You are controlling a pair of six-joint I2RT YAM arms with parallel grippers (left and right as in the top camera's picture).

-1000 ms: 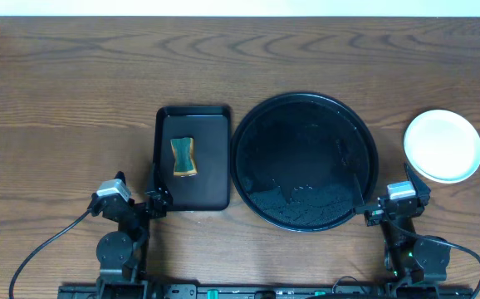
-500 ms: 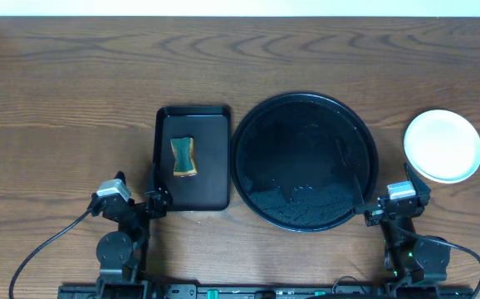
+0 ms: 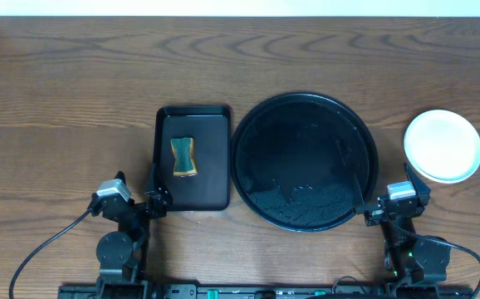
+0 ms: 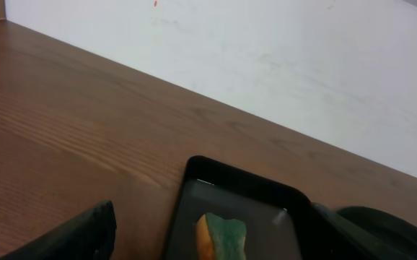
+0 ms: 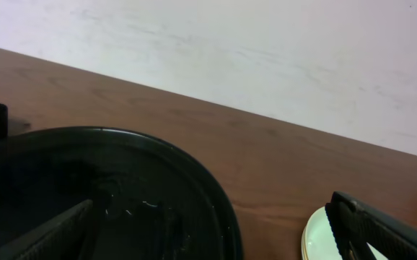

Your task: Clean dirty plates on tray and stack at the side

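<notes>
Plates [image 3: 443, 145] stacked right of tray [image 3: 306, 158], nearest right hand [image 3: 373, 214]; left hand [image 3: 157, 202] left of tray, well apart. Both hands gaping, holding nothing.

Wood and white around me.
My brown wood-grain table [image 3: 57, 100] meets a plain, evenly lit white wall [image 4: 266, 43].

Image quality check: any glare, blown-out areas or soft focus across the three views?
Overhead: even light, sharp; the plates are washed out nearly white, so colour and any smears cannot be read; the round black tray shows speckled glints. Left wrist: the sponge is fairly clear, the near fingers dark and blurred. Right wrist: fingers likewise soft, thin glints on the tray.
</notes>
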